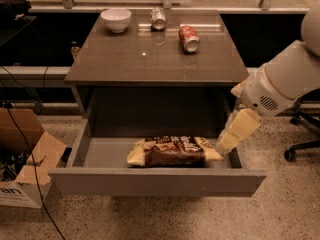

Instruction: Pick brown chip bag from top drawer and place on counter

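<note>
Hovering over right end of open top drawer (pixel 150 181), end effector (pixel 226 143); aperture fully open. Brown chip bag (pixel 172 153) lies flat just beside it, toward drawer middle. Advice: centre over bag, descend straight, pinch across short width, clear drawer wall, then lift to worktop (pixel 150 59) beyond.

Looks like a robotics lab or office test space to me, definitely not anybody's home: speckled terrazzo floor (pixel 280 214), loose black cables (pixel 22 134) trailing down past an open cardboard box (pixel 30 154) on the left, and the wheeled base of an office chair (pixel 302 146) poking in on the right. The grey counter (pixel 125 59) with its pulled-out top drawer (pixel 150 181) sits right out on that bare floor. A big white robot arm (pixel 285 79) leans in from the right, its gripper (pixel 231 136) hanging over the drawer's right end.
</note>
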`<state>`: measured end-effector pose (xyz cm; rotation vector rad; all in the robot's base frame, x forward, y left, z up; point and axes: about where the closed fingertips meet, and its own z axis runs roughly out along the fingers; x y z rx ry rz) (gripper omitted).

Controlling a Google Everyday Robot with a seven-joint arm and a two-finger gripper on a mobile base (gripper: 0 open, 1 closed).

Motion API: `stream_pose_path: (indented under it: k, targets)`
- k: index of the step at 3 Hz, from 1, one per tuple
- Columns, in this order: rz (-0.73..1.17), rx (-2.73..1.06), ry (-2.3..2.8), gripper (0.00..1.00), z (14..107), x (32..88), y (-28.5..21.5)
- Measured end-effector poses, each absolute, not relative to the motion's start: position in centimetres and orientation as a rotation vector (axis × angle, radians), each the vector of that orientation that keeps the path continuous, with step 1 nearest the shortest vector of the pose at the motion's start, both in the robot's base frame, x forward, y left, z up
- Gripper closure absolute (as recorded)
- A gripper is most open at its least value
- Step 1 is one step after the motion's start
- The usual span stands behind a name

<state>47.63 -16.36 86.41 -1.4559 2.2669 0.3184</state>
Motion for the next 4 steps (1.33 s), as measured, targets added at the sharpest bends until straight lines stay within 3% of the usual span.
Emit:
stream_pose_path:
  k: [4]
  targets:
    - [0.478, -1.382, 2.356, 0.00, 74.1, 53.0, -13.4]
